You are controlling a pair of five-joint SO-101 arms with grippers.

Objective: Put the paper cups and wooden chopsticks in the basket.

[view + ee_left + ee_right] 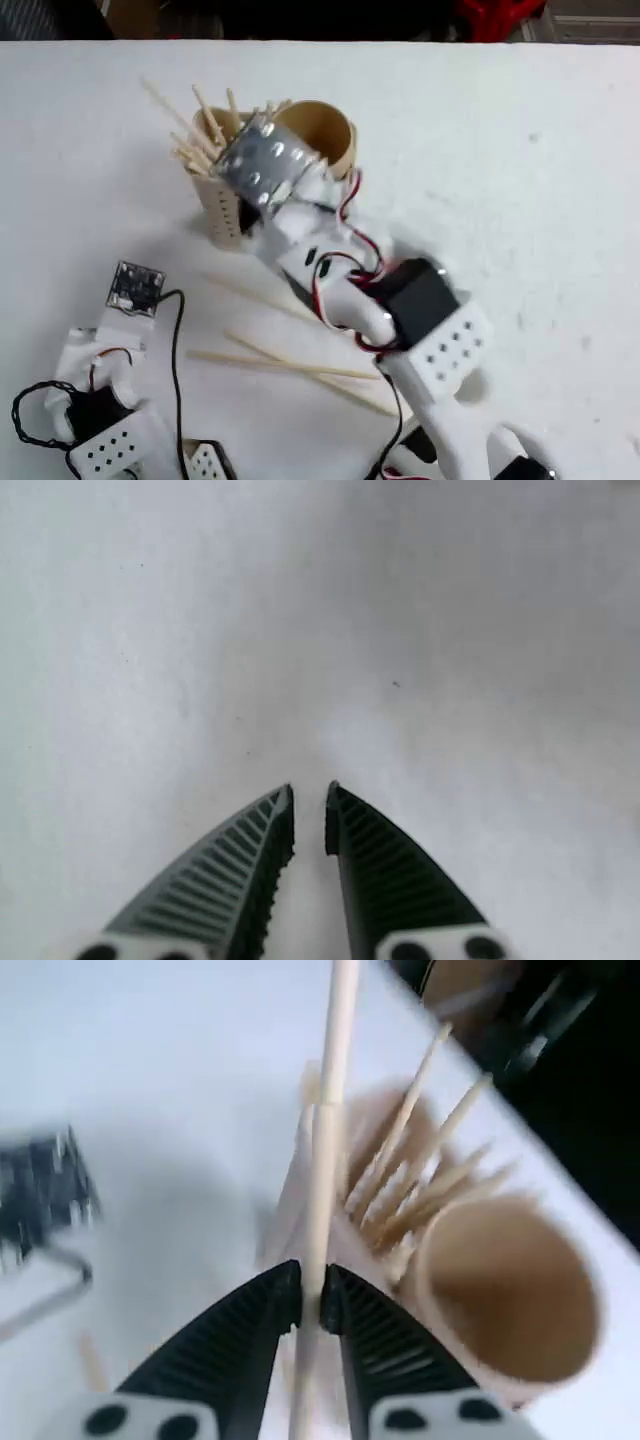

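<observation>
A pale perforated basket (225, 215) stands at the back of the table with several wooden chopsticks (190, 125) sticking up out of it. A brown paper cup (325, 135) sits in it too, its mouth open (510, 1300). My right gripper (312, 1295) hovers over the basket, shut on one chopstick (335, 1080) that runs lengthwise between its fingers, beside the standing sticks (430, 1180). A few loose chopsticks (290, 365) lie on the table in front of the basket. My left gripper (310, 805) points at bare white table, fingers slightly open with nothing between them.
The left arm (100, 400) rests at the table's front left corner with a black cable (178, 340) looping beside it. The right arm (420, 320) crosses the middle of the table, above the loose chopsticks. The white tabletop (520, 180) spreads to the right.
</observation>
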